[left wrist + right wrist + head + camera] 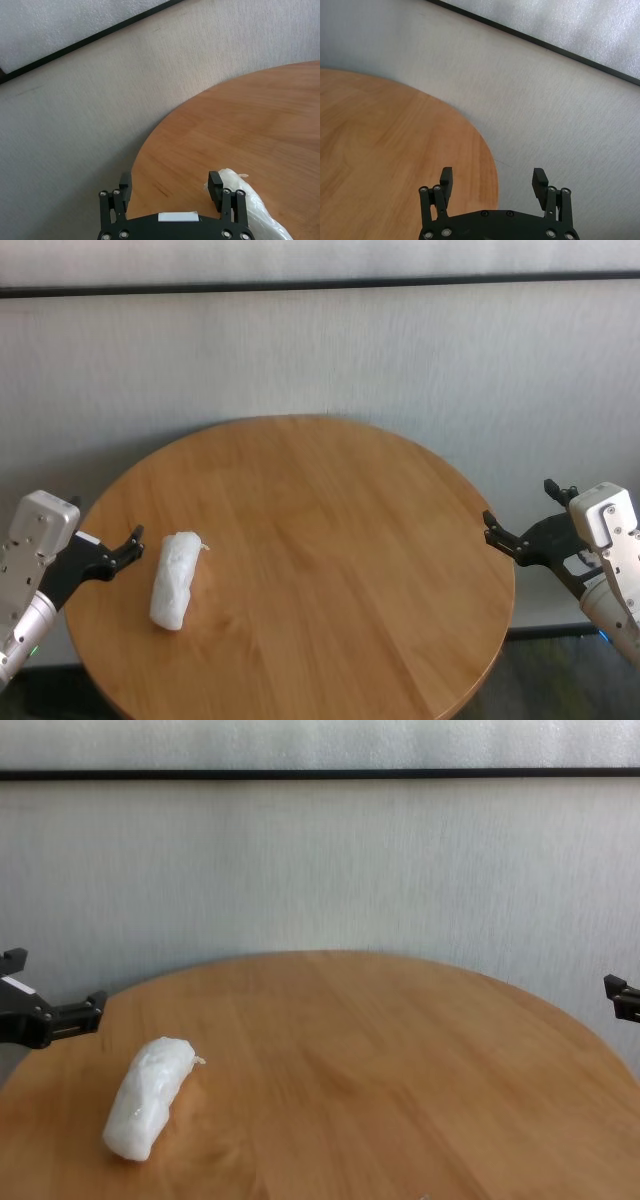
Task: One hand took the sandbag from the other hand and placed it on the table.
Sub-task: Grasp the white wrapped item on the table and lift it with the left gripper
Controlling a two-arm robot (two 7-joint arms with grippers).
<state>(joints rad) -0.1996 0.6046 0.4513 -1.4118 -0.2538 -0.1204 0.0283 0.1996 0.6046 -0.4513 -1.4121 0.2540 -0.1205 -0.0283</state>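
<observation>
One sandbag (174,580) on table (340,540).

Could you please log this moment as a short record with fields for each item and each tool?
bag: white lumpy oblong sandbag, lying on the table's left part, held by nothing
table: round light-brown wooden tabletop
left tool: open, at the left edge, beside the bag, apart from it
right tool: open, empty, at the right edge

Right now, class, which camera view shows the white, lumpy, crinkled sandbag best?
The head view: the white, lumpy, crinkled sandbag lies whole and unobstructed. The chest view also shows it whole, foreshortened; the left wrist view only one end; the right wrist view nothing.
</observation>
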